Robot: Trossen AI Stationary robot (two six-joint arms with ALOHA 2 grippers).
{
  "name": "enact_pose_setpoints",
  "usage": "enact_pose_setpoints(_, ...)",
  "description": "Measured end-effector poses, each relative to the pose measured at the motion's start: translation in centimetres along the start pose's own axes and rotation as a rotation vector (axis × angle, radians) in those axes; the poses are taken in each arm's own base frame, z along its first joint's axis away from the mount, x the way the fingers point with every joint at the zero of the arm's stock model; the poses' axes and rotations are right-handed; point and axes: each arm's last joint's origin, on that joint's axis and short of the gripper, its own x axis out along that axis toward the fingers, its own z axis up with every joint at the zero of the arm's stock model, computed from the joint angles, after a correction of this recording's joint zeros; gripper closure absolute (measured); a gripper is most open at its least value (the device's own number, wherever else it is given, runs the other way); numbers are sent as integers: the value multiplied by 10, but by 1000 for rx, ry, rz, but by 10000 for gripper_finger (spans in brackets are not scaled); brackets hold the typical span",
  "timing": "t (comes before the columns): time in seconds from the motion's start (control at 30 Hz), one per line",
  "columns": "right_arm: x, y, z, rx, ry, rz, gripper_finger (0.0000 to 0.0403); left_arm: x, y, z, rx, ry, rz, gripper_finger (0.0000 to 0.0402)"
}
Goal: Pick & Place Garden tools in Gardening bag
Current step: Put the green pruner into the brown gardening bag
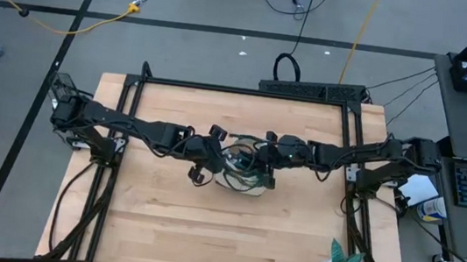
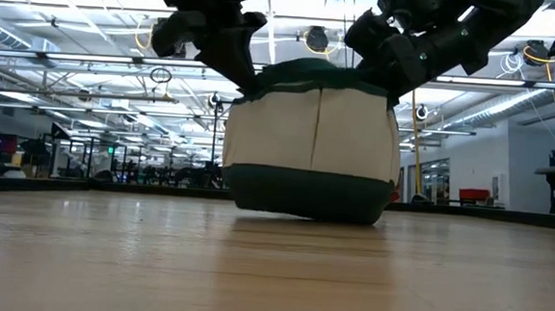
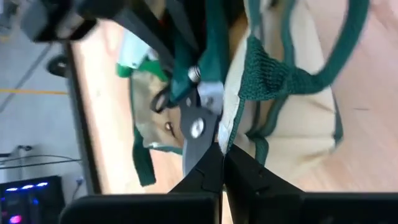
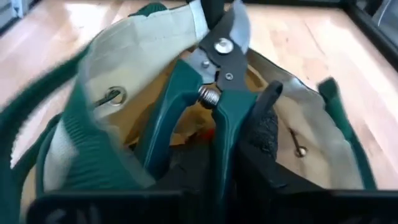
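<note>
Gripping the rim of the gardening bag, the left gripper (image 3: 222,167) has its jaws pressed together with the pale, green-edged fabric pinched between them, right beside the blade of the pruning shears. The shears' green handles point away from those jaws, down into the bag's open mouth.

From the opposite side, the right gripper (image 4: 214,163) reaches into the same opening, its jaws partly closed around the shears' green handles, one finger (image 4: 264,127) pressed against the outer handle. The shears' pivot bolt and spring sit just beyond these jaws, the blade further out still.

So the shears are held by the right gripper only, blade end at the left, handle end at the right, slanting over the bag's mouth.

The bag sits on the wooden tabletop (image 1: 231,228) directly beneath both grippers, its loop handles flopped outward.
</note>
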Motion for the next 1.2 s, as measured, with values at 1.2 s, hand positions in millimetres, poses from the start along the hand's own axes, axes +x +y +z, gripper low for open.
enact_pose_setpoints(1.2, -9, 44, 17, -124, -131, -67, 218, -1, -9, -7, -202, 101, -32, 305)
